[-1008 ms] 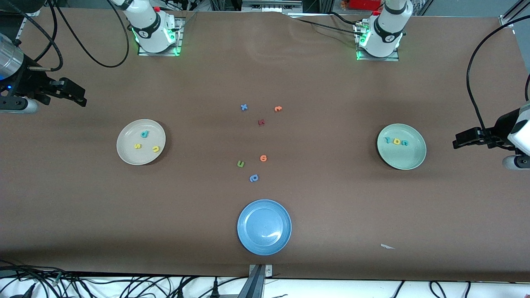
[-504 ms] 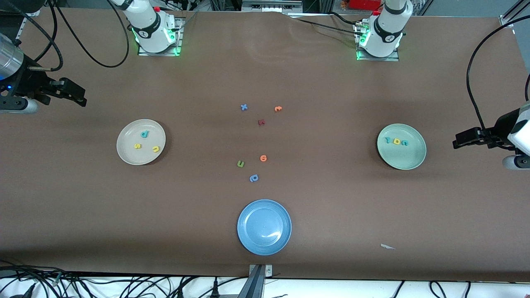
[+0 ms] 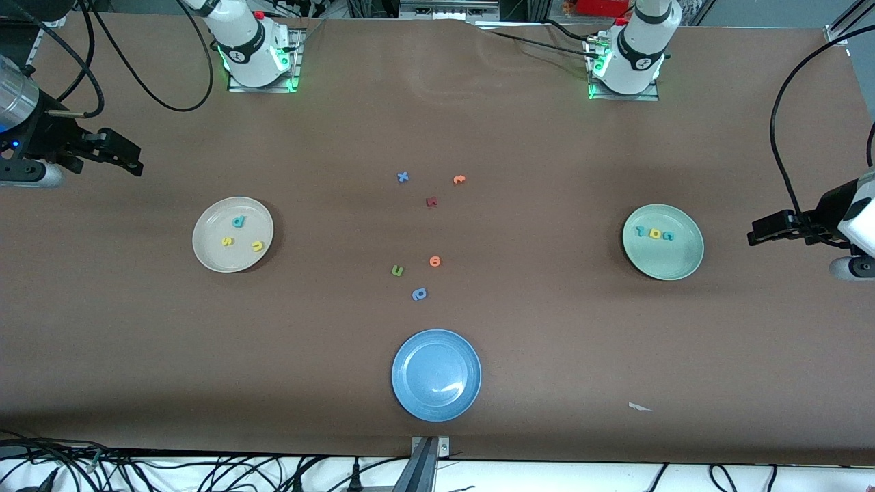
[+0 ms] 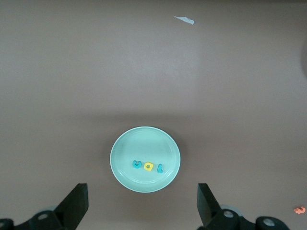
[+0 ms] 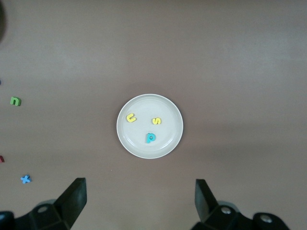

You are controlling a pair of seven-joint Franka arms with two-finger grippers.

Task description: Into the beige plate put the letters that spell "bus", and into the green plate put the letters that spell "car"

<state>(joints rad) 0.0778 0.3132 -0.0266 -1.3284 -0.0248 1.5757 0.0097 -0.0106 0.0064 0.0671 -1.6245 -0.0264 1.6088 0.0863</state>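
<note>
Looking from the front, both my arms wait at the table ends, my left gripper (image 3: 755,232) and right gripper (image 3: 133,158) released and holding nothing. From my left wrist, between spread fingers (image 4: 76,203), the green plate (image 4: 125,143) holds the letters that spell "car" (image 4: 147,166). From my right wrist, likewise, the beige plate (image 5: 139,146) holds the letters that spell "bus" (image 5: 144,125) (sorting looks finished).

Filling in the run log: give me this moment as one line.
beige plate: b, u, s in | green plate: c, a, r in | left gripper: open, waiting | right gripper: open, waiting
</note>
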